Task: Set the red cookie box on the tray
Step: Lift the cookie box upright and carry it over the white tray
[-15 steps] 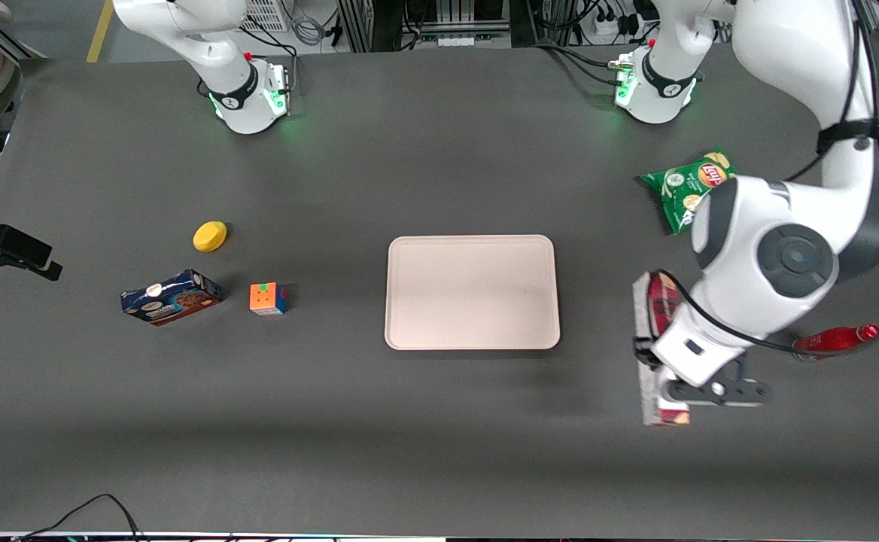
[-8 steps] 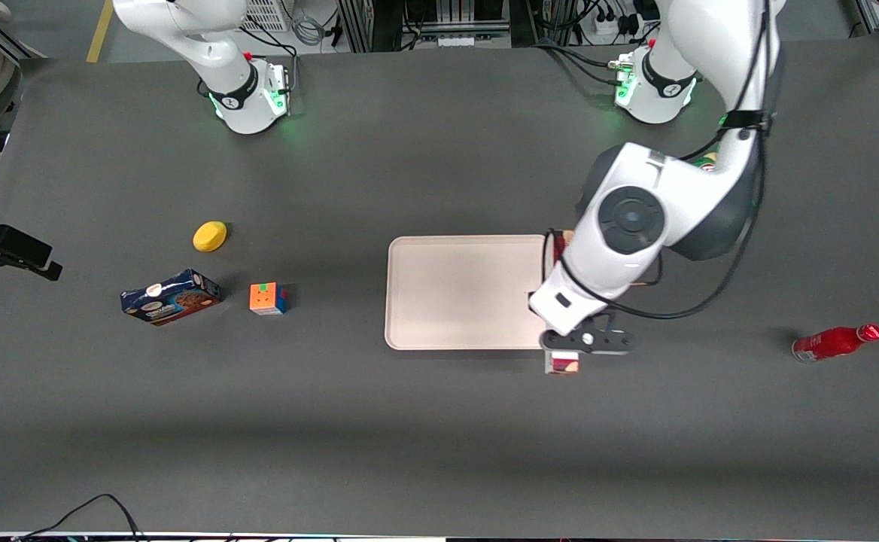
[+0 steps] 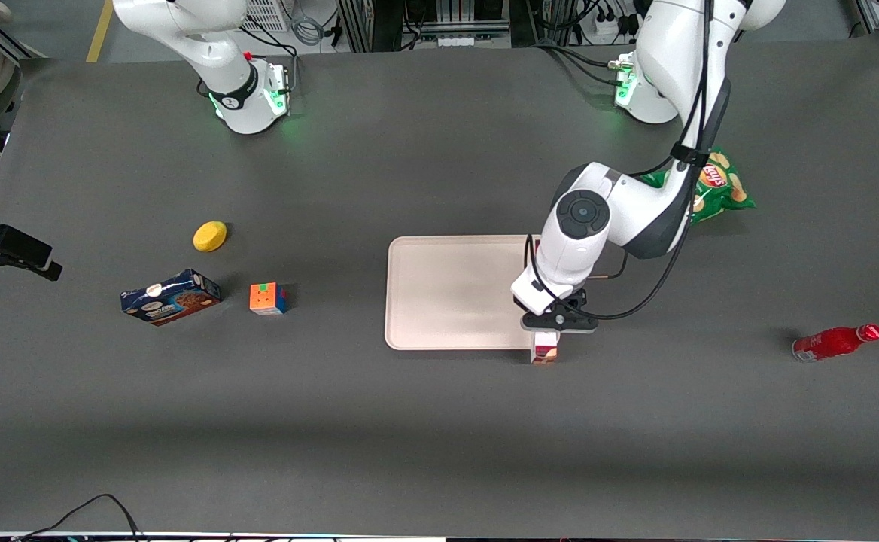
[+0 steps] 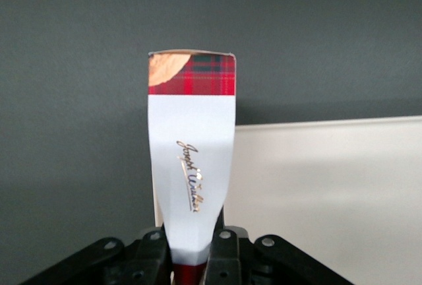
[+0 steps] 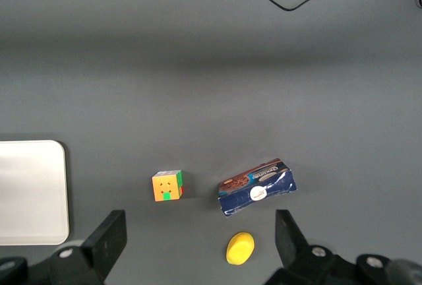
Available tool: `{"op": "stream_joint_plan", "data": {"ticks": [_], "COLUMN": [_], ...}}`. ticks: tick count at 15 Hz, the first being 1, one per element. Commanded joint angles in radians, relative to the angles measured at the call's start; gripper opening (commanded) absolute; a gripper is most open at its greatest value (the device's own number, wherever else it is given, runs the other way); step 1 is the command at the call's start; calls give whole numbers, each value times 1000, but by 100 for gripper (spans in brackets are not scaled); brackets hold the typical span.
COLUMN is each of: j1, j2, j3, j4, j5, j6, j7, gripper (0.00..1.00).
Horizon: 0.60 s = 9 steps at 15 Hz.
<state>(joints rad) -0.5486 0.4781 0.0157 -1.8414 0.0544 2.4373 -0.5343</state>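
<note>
The red cookie box is a slim carton with a white section and a red plaid end. My left gripper is shut on it, its black fingers pressing both sides. In the front view the gripper hangs over the corner of the tray nearest the camera, at the working arm's end. Only the end of the cookie box pokes out under the gripper, past the tray's rim and nearer the camera. The arm hides the rest of the box. The pale tray lies below, beside the box.
A green chip bag and a red bottle lie toward the working arm's end. A blue cookie box, a colour cube and a yellow object lie toward the parked arm's end.
The left arm has carried the red cookie box from the working arm's end of the table to the tray's edge. The chip bag is partly covered by the arm.
</note>
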Motion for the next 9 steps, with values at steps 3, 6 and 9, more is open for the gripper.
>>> {"op": "stream_joint_plan", "data": {"ticks": [3,6,9], "j1": [-8,-8,-8], "j2": [-82,-82,-75], "j3": [-42,-42,-42], "j4": [-137,-206,-220], "j5": [21,21,21], "j6": [61,158,193], "j7": [-110,-112,-112], "gripper": [0,0,0]}}
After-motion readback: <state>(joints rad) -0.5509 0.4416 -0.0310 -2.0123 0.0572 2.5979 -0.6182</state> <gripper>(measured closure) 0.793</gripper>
